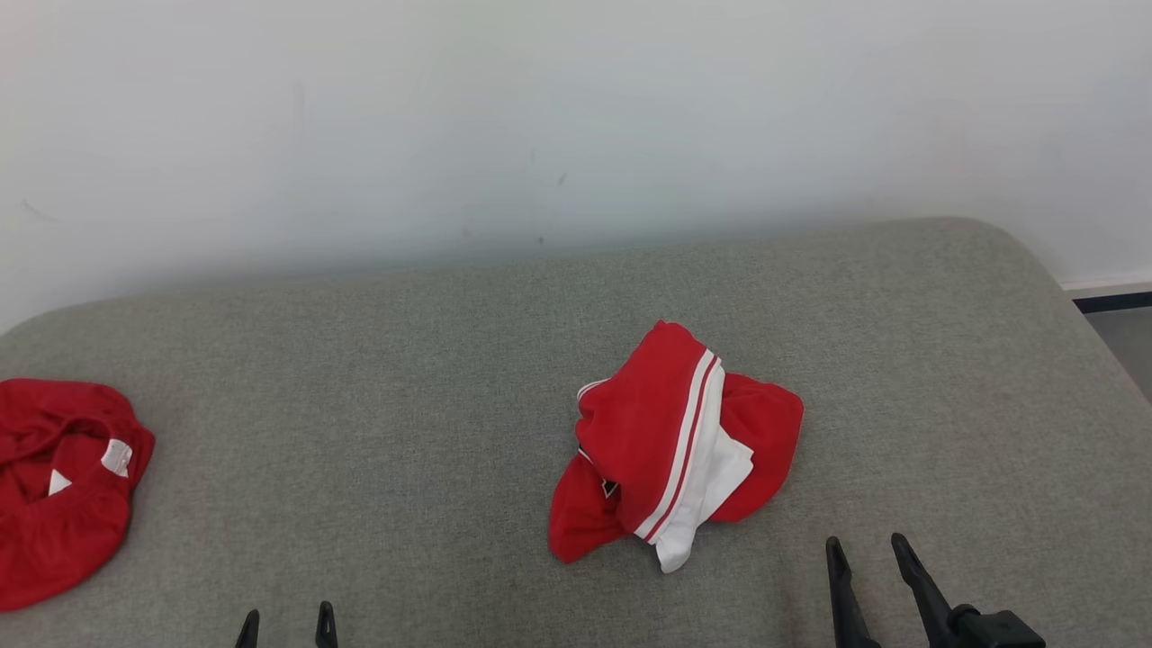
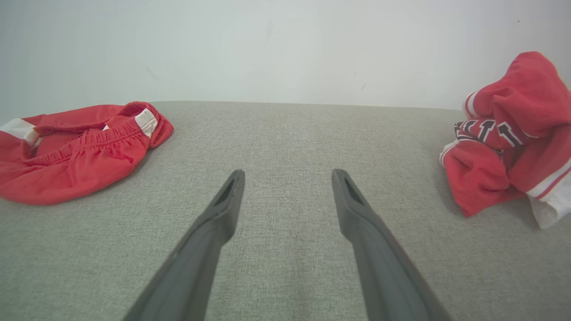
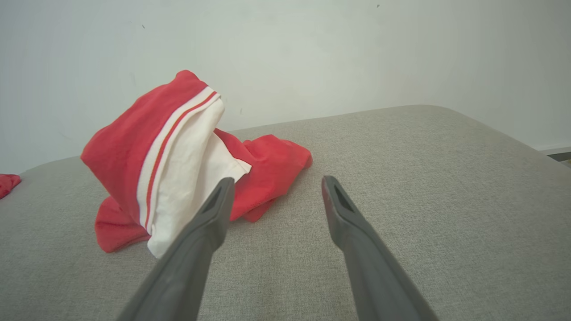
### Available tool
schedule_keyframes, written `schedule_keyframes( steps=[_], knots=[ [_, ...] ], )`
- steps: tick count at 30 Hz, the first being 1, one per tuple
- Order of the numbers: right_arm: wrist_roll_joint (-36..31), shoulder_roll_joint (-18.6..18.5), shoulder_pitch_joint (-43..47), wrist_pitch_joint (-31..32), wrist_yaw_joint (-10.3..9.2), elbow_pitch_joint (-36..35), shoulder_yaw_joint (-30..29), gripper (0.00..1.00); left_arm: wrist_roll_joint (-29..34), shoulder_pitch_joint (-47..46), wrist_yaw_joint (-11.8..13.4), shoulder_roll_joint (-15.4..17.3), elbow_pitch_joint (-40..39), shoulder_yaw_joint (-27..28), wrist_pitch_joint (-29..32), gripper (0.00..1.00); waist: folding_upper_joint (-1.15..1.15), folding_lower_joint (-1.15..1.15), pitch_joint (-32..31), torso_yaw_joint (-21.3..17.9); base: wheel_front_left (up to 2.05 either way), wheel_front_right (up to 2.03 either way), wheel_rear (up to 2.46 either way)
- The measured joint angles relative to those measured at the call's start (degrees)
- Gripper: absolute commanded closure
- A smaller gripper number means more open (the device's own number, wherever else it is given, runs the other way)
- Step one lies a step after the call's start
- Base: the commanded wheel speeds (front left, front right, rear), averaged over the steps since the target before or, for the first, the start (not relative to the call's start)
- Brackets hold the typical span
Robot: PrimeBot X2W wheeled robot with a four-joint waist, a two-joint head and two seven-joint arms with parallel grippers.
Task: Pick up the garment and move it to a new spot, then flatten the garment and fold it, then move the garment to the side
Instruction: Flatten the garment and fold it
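Grey woven cloth covers the tabletop (image 1: 405,378). At its near edge both my grippers hang with fingers apart and nothing between them. My right gripper (image 1: 866,543) is nearest the work: the crumpled red-and-white garment (image 1: 670,441) lies just beyond it and to its left, near the tabletop's middle, untouched. My left gripper (image 1: 288,614) is well apart from that heap, which lies to its right.

Finding: the right arm has the shorter reach. The heap rises in a peak. Its striped band runs near to far, but no true long axis can be made out while it is bunched. Dark lettering on its left flank is folded and unreadable. A second red garment (image 1: 63,486) at the left is cut off by the head view's edge. Behind stands a pale wall (image 1: 576,108).
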Motion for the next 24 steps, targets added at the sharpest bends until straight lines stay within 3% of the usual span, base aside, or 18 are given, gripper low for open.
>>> schedule_keyframes(
  steps=[13,21,24],
  knots=[
    [0.3,0.0,0.0,0.0,0.0,0.0,0.5,0.0,-0.7,0.0,-0.2,0.0,0.7,-0.1,0.0,0.0,0.0,0.01,-0.1,-0.6,0.0,0.0,0.0],
    [0.5,0.0,-0.1,0.0,0.0,0.0,1.4,0.0,-2.7,-2.2,-1.7,0.0,1.3,-1.0,0.0,0.0,0.0,0.01,-0.1,-1.6,0.0,0.0,0.0],
    [0.8,0.0,-0.1,0.0,0.0,0.0,1.7,0.0,-4.1,-4.6,-3.1,0.6,3.9,-3.3,4.3,0.0,0.0,0.01,-0.1,-2.5,0.0,0.0,0.0]
  ],
)
